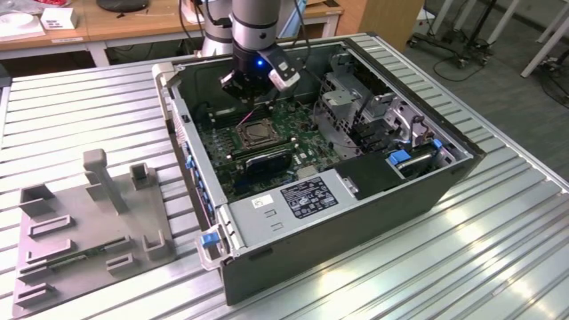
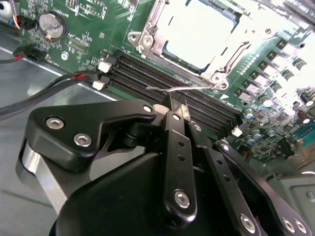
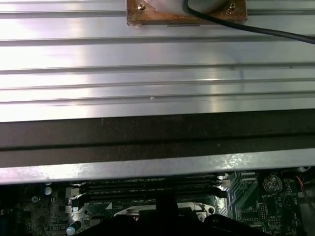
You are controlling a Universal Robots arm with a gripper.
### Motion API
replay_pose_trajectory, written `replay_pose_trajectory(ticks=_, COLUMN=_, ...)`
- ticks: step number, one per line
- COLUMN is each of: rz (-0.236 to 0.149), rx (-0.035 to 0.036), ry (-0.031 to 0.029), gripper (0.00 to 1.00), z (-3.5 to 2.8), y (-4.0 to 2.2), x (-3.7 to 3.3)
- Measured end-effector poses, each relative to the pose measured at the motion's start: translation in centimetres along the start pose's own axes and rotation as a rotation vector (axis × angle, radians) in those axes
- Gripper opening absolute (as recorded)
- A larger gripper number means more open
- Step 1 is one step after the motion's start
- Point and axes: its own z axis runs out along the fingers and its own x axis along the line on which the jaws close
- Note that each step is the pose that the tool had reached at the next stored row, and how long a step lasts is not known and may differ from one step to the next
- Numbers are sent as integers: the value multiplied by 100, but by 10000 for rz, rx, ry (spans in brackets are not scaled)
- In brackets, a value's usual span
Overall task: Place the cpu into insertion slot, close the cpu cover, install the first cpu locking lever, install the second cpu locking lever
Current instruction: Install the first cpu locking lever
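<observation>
The cpu (image 2: 197,32) lies flat in the insertion slot (image 1: 253,131), its silvery top showing through the cut-out of the cpu cover (image 2: 147,37), which is folded down over it. A thin wire locking lever (image 2: 165,89) sticks out along the socket's edge, over the memory slots. Another lever (image 2: 238,49) runs along the far side of the cover. My gripper (image 2: 177,109) is shut, its black fingertips together just short of the wire lever and holding nothing I can see. In the exterior view the gripper (image 1: 258,100) hangs inside the case just behind the socket.
The open computer case (image 1: 356,220) lies on a ribbed aluminium table (image 3: 157,83). Long black memory slots (image 2: 138,69) and red and black cables (image 2: 49,83) sit beside the socket. A metal drive cage (image 1: 356,100) stands at the exterior view's right. A grey fixture (image 1: 89,220) sits at its left.
</observation>
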Motion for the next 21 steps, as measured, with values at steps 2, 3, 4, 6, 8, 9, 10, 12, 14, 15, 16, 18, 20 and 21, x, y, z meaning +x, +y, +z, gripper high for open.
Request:
replay_pose_trajectory(ticks=2, rz=5, rx=-91, ry=5, gripper=11, z=0, y=0, x=0)
replay_pose_trajectory(ticks=3, rz=7, rx=-107, ry=6, gripper=11, z=-1, y=0, x=1)
replay_pose_trajectory(ticks=4, rz=7, rx=-111, ry=5, gripper=11, z=0, y=1, x=0)
replay_pose_trajectory(ticks=6, rz=6, rx=-112, ry=6, gripper=11, z=1, y=0, x=0)
replay_pose_trajectory(ticks=8, rz=6, rx=-112, ry=5, gripper=11, z=5, y=-2, x=0)
replay_pose_trajectory(ticks=9, rz=5, rx=-112, ry=6, gripper=11, z=7, y=-5, x=0)
replay_pose_trajectory(ticks=10, rz=5, rx=-111, ry=6, gripper=11, z=11, y=-7, x=0)
replay_pose_trajectory(ticks=12, rz=6, rx=-110, ry=6, gripper=11, z=18, y=-11, x=1)
replay_pose_trajectory(ticks=14, rz=6, rx=-110, ry=6, gripper=11, z=19, y=-13, x=0)
replay_pose_trajectory(ticks=15, rz=4, rx=-111, ry=6, gripper=11, z=19, y=-17, x=-1)
replay_pose_trajectory(ticks=16, rz=5, rx=-111, ry=6, gripper=11, z=18, y=-21, x=0)
replay_pose_trajectory(ticks=18, rz=5, rx=-111, ry=6, gripper=11, z=18, y=-27, x=-1)
replay_pose_trajectory(ticks=20, rz=7, rx=-112, ry=5, gripper=11, z=22, y=-30, x=0)
replay_pose_trajectory(ticks=21, rz=7, rx=-111, ry=5, gripper=11, z=26, y=-31, x=0)
